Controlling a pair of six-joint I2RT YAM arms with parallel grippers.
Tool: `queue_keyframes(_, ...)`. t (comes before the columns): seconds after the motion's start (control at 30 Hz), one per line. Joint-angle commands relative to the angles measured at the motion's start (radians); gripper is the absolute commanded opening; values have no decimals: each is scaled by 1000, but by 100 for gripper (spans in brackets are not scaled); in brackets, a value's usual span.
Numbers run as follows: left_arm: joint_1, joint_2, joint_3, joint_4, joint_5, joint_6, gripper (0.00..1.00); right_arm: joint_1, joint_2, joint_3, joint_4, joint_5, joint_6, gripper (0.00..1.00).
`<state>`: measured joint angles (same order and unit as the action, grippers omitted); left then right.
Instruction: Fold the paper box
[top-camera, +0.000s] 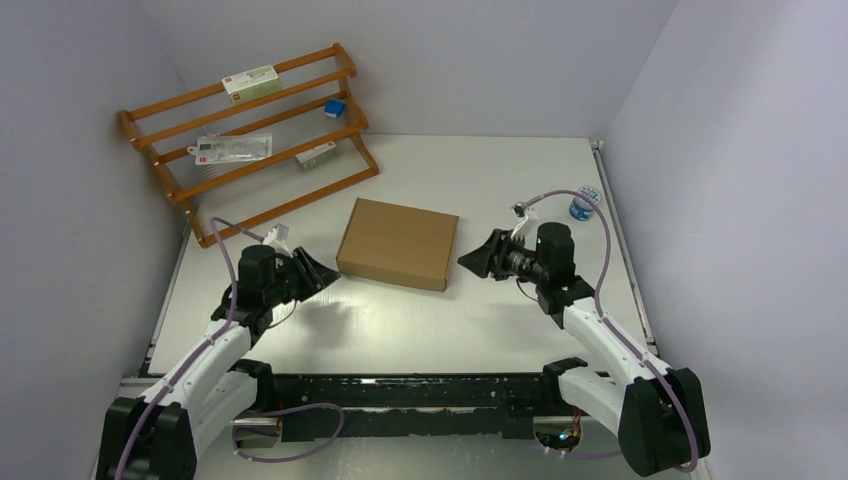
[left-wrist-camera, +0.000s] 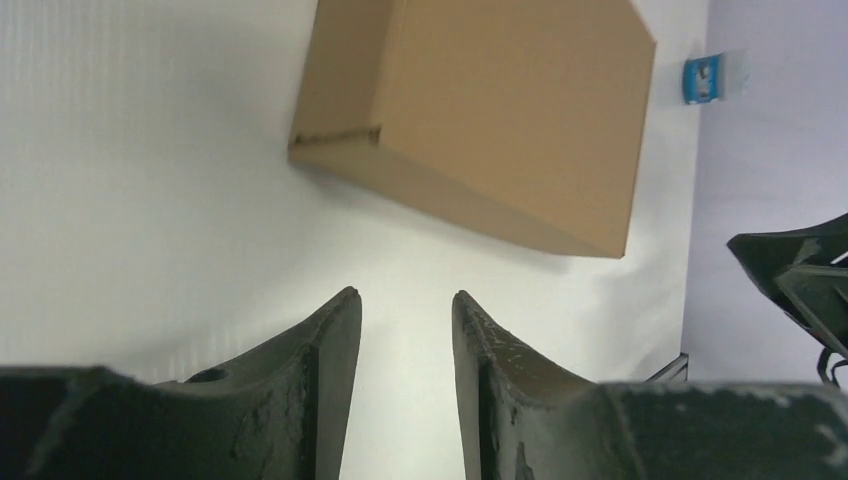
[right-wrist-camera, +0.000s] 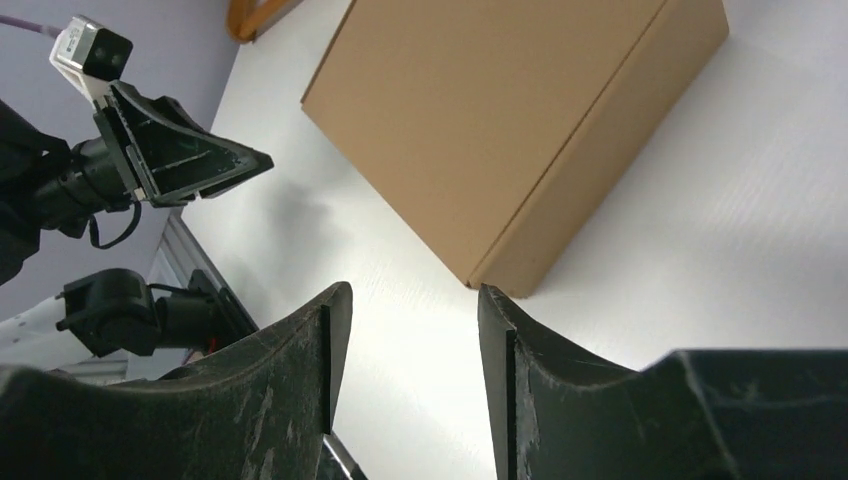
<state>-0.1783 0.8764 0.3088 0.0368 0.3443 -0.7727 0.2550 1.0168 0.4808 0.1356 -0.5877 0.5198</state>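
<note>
The paper box (top-camera: 398, 243) is a closed, shallow rectangle of brown cardboard, lying flat on the white table (top-camera: 480, 320) at the centre of the top view. The left arm (top-camera: 215, 350) reaches in from the lower left. Its jaws are released, parted with only bare table between them, close to the box's left edge but not touching it. The right arm (top-camera: 600, 335) comes from the lower right. Its jaws are likewise parted and grasp nothing, near the box's right side but apart from it. A wooden rack (top-camera: 250, 130) stands in the upper left.
</note>
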Motion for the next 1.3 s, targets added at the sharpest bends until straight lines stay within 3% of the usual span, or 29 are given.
queue_keyframes(0.0,8,-57,-13,-77,9,6,45,-3,-58,-38,-66,14,-29,53)
queue_keyframes(0.2,8,-99,67,-190,-56,94,55,-3,-96,-45,-103,117,-62,63)
queue_keyframes(0.47,9,-147,254,-360,-220,270,69,-3,-153,44,-236,297,-126,83)
queue_keyframes(0.8,-82,-230,516,-566,-493,485,83,-2,-389,145,-383,544,-135,99)
queue_keyframes(0.97,-164,-361,511,-569,-570,496,96,-3,-519,190,-448,649,-144,100)
queue_keyframes(1.27,-171,-622,414,-546,-559,516,97,-3,-736,244,-585,889,-190,100)
